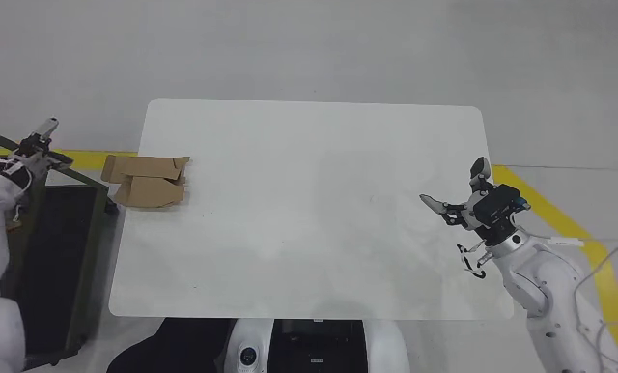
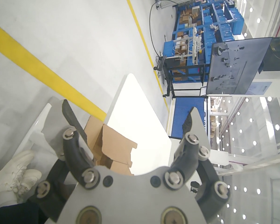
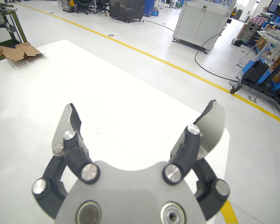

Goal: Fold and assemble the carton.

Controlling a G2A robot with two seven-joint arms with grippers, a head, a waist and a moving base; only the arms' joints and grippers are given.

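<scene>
Just ahead of left gripper [image 2: 129,108], spread wide and empty, carton [image 1: 147,181] sits at table [image 1: 309,228] edge; right gripper [image 3: 142,104] equally wide, well apart.

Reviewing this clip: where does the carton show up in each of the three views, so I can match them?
Top view: the carton lies at the left edge of the white table, toward its far corner.
Left wrist view: the carton sits close by, framed by the open left gripper.
Right wrist view: the carton lies far across the table.
Shared landmark: the white table, with the carton at its edge.
</scene>
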